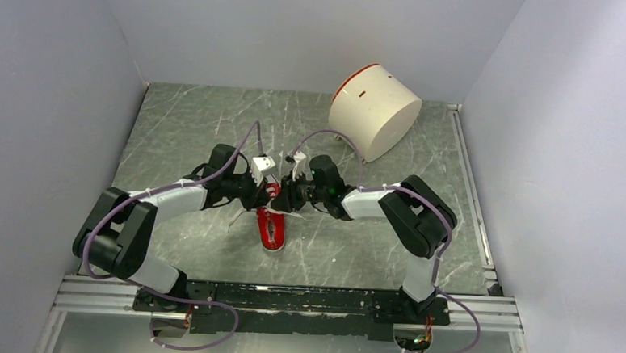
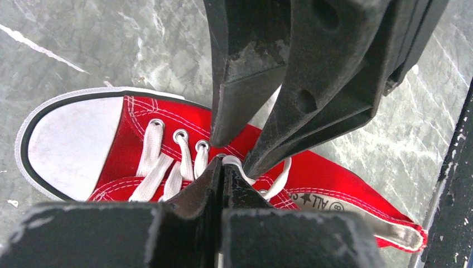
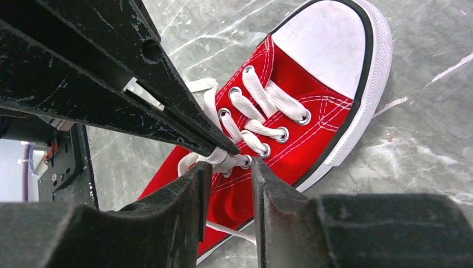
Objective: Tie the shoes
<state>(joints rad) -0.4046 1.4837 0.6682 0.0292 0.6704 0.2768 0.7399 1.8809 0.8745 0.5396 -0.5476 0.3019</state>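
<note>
Pinching a strand of the white laces [image 3: 262, 103] just above the upper eyelets, your left end effector [image 2: 222, 165] is pressing its jaws tight together, with the lace showing right at the tips. Your right end effector [image 3: 230, 167] is facing it from the opposite side with its jaws partly spread. The same bunch of lace is sitting in the gap between them, and you cannot tell whether either right pad is touching it.

The two end effectors are meeting almost tip to tip over the tongue of the red sneaker [image 1: 272, 227], and from above they are hiding the laced part. The sneaker is sitting upright on its sole near the middle of the dark marbled surface [image 1: 199, 130], its white toe cap [image 3: 326, 47] pointing away from the arm bases.

Toward the far right corner, a white drum [image 1: 375, 113] with an orange rim is resting tilted on the surface, well apart from the sneaker. Its inside is not showing.
</note>
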